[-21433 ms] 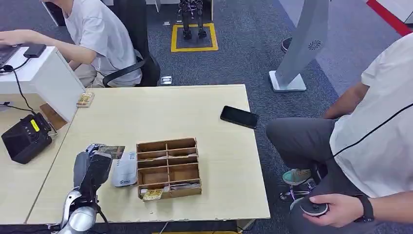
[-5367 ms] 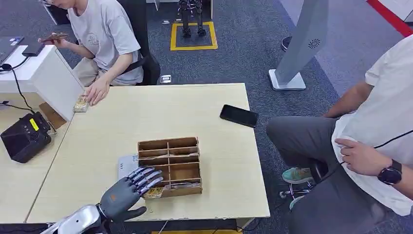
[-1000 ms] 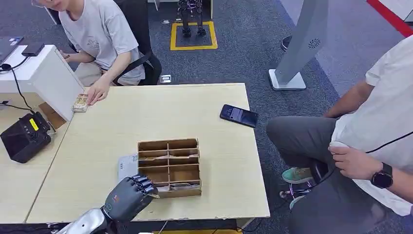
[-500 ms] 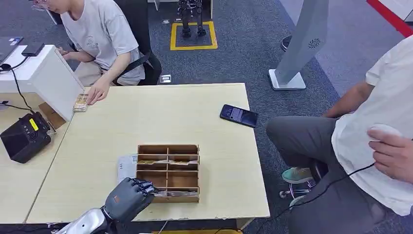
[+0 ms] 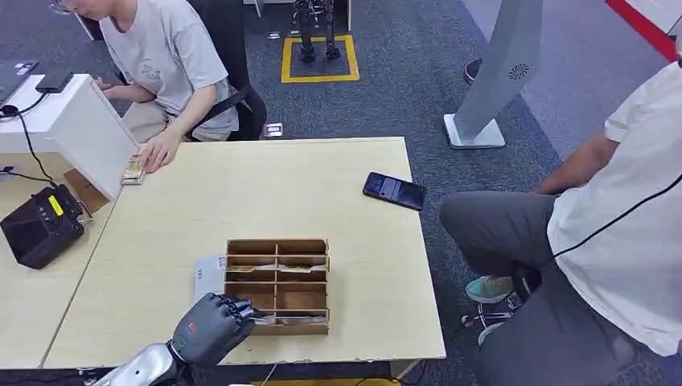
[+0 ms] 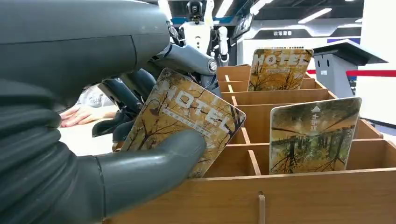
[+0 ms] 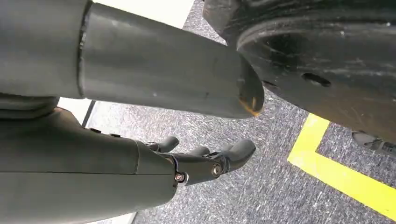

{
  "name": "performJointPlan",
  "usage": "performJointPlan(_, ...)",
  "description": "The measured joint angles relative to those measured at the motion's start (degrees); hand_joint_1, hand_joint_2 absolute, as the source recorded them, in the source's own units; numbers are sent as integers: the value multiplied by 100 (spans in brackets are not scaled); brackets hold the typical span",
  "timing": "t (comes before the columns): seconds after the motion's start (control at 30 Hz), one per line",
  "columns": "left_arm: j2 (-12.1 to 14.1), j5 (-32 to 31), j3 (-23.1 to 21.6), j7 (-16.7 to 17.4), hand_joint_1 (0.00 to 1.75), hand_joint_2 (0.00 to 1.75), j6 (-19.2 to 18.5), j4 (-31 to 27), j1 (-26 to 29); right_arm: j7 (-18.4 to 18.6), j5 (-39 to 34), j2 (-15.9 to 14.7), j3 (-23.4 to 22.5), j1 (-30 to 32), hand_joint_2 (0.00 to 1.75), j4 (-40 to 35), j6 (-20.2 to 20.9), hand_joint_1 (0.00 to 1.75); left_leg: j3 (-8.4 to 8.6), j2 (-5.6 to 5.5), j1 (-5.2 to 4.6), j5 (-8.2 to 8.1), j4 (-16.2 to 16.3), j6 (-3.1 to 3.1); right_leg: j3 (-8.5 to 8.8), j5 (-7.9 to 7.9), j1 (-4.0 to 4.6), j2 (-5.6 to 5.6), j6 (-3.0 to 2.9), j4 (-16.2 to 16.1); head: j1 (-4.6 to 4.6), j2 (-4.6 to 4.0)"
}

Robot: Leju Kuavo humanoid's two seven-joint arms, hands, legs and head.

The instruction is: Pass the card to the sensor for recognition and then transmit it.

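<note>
While pinched by left hand (image 6: 93, 154), card (image 6: 184, 121) reads "HOTEL".

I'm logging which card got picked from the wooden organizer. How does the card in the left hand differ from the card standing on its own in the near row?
The held card is tilted and pinched by the left hand; the standing card sits upright in its compartment of the wooden organizer, untouched. The held card's face reads HOTEL in large letters; the standing card's face shows a small mark near its top edge and no such lettering. Both carry similar autumn tree artwork and rounded corners.
</note>
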Motion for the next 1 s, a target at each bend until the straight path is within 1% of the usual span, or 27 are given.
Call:
performJointPlan(0.1, 0, 106, 6, -13, 175, 175, 6, 0, 22, -15, -11, 0, 0, 0, 0, 22, 22, 0, 0, 0, 0, 0, 0, 0, 0, 0, 0, 0, 0, 0, 0, 0)
performJointPlan(0.2, 2, 563, 92, -224, 175, 175, 79, -2, 61, -31, -13, 0, 0, 1, 0, 42, 52, 0, 0, 0, 1, 1, 0, 0, -1, 0, 1, 0, 0, 0, 0, 0)
performJointPlan(0.23, 30, 854, 175, -515, 175, 175, 191, -44, 81, -55, 31, 0, 0, 2, 0, 50, 52, 0, 0, 0, 2, 1, 0, -1, -2, 0, 2, 0, 0, 0, 0, 0)
performJointPlan(0.27, 101, 1186, 342, -856, 175, 175, 317, -237, 119, -90, 101, 0, 2, 5, 0, 61, 52, 0, -1, 2, 7, 2, 1, -2, -8, 2, 8, 3, -3, 1, 0, 0)
performJointPlan(0.3, 311, 1630, 658, -1094, 175, 175, 365, -610, 122, -122, 164, 0, 7, 11, 0, 74, 52, 0, -8, 7, 15, 2, 2, -3, -15, 2, 16, 5, -3, 1, 0, 0)
performJointPlan(0.33, 462, 1944, 1029, -1128, 175, 175, 334, -950, 77, -138, 195, 0, 15, 13, 0, 96, 52, 0, -13, 8, 19, 4, 3, -5, -18, 3, 20, 6, -4, 1, 13, 0)
performJointPlan(0.37, 629, 2213, 1469, -1086, 175, 175, 293, -1218, -43, -149, 212, 0, 22, 19, 0, 120, 57, 0, -16, 2, 18, 5, 3, -7, -15, 3, 19, -1, -4, 1, 17, 0)
performJointPlan(0.4, 760, 2340, 1796, -1058, 175, 175, 207, -1379, -167, -149, 230, 0, 26, 17, 0, 133, 57, 0, -14, -2, 16, 6, 1, -9, -12, 3, 17, -3, -4, 1, 17, 0)
performJointPlan(0.43, 868, 2408, 2005, -1075, 175, 175, 60, -1494, -243, -151, 243, 0, 28, 18, 0, 144, 57, 0, -12, -1, 17, 7, 1, -9, -10, 4, 18, -1, -6, 3, -6, 0)
performJointPlan(0.5, 1087, 2457, 2429, -1170, 175, 175, -280, -1843, -269, -153, 247, 0, 33, 26, 0, 153, 48, 0, -10, 4, 18, 10, 1, -14, -16, 4, 19, 3, -6, 4, -11, 0)
performJointPlan(0.57, 1198, 2452, 2954, -1209, 175, 175, -321, -2162, -282, -195, 243, 2, 42, 29, 0, 164, 39, 0, -23, 6, 34, 12, 1, -18, -22, 5, 32, 4, -9, 4, -2, 0)
performJointPlan(0.6, 1291, 2437, 3260, -1139, 175, 175, -347, -2303, -318, -203, 227, 2, 42, 30, 0, 171, 39, 0, -23, 6, 34, 11, 1, -19, -23, 6, 31, 5, -9, 4, 7, 0)
performJointPlan(0.67, 1399, 2418, 3621, -1067, 175, 175, -367, -2432, -380, -217, 186, 2, 42, 35, 0, 177, 42, 0, -22, 7, 34, 9, 1, -19, -25, 4, 24, 5, -8, 3, 2, 0)
performJointPlan(0.83, 1486, 2323, 3988, -1058, 175, 175, -361, -2573, -378, -236, 155, 4, 42, 33, 0, 171, 13, 0, -26, 3, 32, 9, 1, -19, -25, 4, 24, 3, -8, 3, 7, 0)
performJointPlan(1.0, 1491, 2256, 4087, -940, 175, 175, -358, -2579, -377, -236, 140, 4, 42, 33, 0, 149, -46, 0, -26, 3, 25, 9, 1, -19, -25, 4, 24, 3, -8, 2, 4, 0)
